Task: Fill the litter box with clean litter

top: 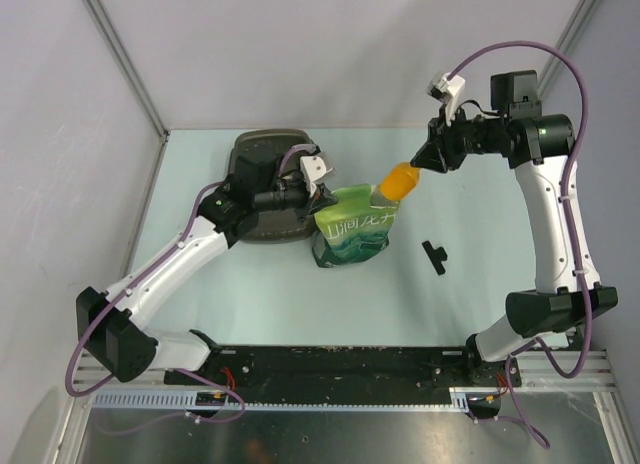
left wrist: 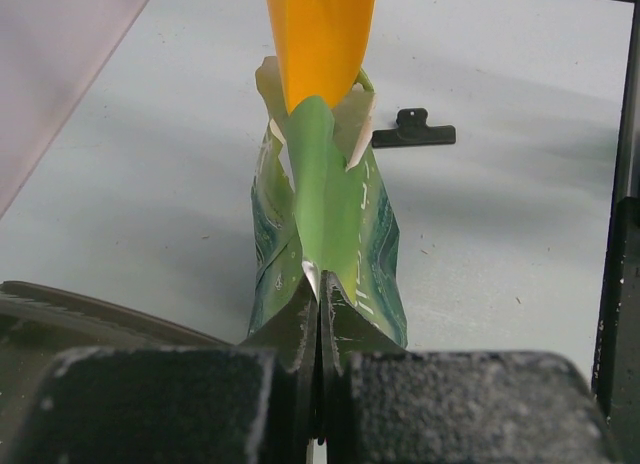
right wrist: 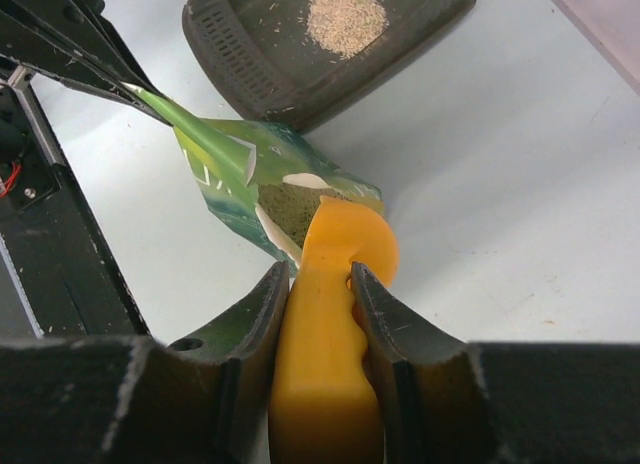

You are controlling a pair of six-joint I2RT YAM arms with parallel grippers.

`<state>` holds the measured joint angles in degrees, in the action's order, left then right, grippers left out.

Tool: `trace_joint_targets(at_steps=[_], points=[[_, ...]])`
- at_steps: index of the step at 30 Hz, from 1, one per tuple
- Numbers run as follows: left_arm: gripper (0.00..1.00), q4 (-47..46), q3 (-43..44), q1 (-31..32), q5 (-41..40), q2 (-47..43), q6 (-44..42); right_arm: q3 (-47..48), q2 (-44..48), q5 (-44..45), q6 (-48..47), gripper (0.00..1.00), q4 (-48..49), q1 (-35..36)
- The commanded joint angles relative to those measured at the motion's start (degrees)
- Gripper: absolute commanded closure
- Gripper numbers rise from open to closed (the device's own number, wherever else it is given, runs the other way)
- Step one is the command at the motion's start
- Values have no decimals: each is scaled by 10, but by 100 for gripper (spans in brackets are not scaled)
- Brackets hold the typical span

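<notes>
The dark litter box [top: 262,144] lies at the back left, partly under my left arm. In the right wrist view a small heap of pale clean litter [right wrist: 345,19] rests in the litter box [right wrist: 250,79]. A green pouch [top: 352,232] stands beside it, and my left gripper [top: 321,204] is shut on the pouch's top edge [left wrist: 322,219]. My right gripper [top: 422,164] is shut on the handle of an orange scoop [right wrist: 330,324]. The scoop's bowl [top: 399,182] hangs at the pouch's open mouth [right wrist: 290,209].
A black clip [top: 434,255] lies on the table right of the pouch, also in the left wrist view as the clip [left wrist: 414,131]. Grey walls close in the table on the left and at the back.
</notes>
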<state>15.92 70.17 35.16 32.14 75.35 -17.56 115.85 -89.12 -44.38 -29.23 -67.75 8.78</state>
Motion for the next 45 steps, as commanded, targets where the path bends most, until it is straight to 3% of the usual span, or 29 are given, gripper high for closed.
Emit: trace_joint_targets(at_steps=[1,5,9,11,15,19,28,36,39,45], points=[[100,-43,7,-4,20,-28,24,17,31,28,-28,100,-14,15],[100,-46,12,-4,30,-28,25,3,18,69,-70,100,-34,57],[100,-50,10,-4,36,-35,26,-1,-12,96,-40,100,-30,84],[100,-53,8,-4,39,-37,29,-9,-25,140,1,100,-12,92],[100,-57,5,-4,39,-44,27,-61,-24,270,240,100,84,95],[100,-65,1,-4,45,-48,31,-131,9,383,340,100,149,108],[100,-100,-6,-1,69,-43,61,-224,4,516,369,100,194,190],[100,-123,-19,3,73,-48,78,-352,4,501,390,100,262,199],[100,-127,-22,7,72,-44,79,-381,0,456,407,100,270,198],[100,-128,-30,25,63,-39,70,-404,-19,265,443,100,300,158]])
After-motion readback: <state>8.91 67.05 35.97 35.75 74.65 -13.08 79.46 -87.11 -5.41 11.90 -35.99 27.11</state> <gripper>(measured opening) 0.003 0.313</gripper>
